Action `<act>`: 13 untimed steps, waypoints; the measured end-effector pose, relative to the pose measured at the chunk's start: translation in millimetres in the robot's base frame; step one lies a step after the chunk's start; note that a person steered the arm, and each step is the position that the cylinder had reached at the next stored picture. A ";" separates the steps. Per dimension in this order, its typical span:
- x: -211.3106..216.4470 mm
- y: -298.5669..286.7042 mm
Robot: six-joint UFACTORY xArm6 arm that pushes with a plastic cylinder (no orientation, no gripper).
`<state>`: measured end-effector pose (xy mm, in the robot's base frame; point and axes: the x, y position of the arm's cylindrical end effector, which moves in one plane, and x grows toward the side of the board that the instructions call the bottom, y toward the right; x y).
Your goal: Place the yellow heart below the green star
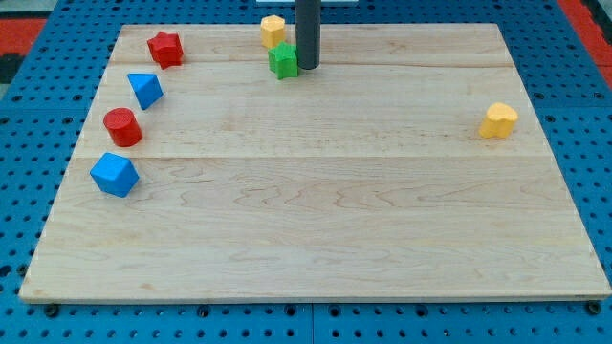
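The pale wooden board [316, 229] is bare across its near half. The nearest block is the blue faceted block [115, 175], far off toward the view's left and well below the green star-shaped block [283, 61], my landmark. Above it sit a red cylinder [122, 126], then a second blue block, wedge-like [145, 90], then a red star-like block [165, 49], all well to the view's left of the green star.

The yellow heart-shaped block [498, 120] lies alone, well apart from the green star, toward the view's right and somewhat lower. It looks like a small, rigid, glossy piece, rounded lobes upward, flat on top. I judge it light and stiff, likely to slide easily on the smooth wood and to spin if struck off-centre. There is nothing to grasp with: I carry no gripper, only a rod, so nothing is clenched or held. The push should meet the heart's right-hand side squarely, through its middle.

Farthest back, my tip [308, 67] rests just beside the green star on its right, close enough that I cannot tell whether they touch. A yellow hexagon-like block [273, 31] sits just above the star, near the board's far edge.
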<state>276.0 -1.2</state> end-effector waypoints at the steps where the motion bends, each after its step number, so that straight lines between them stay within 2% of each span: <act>1: 0.0 -36.0; 2: 0.7 14.6; 4: 14.7 273.6; 5: 75.1 336.0; 6: 139.4 249.9; 7: 179.3 117.5; 8: 182.5 148.7; 9: 185.9 241.0; 10: 143.3 225.7; 11: 142.6 156.5; 12: 136.6 122.7; 13: 128.8 206.5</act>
<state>404.8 205.3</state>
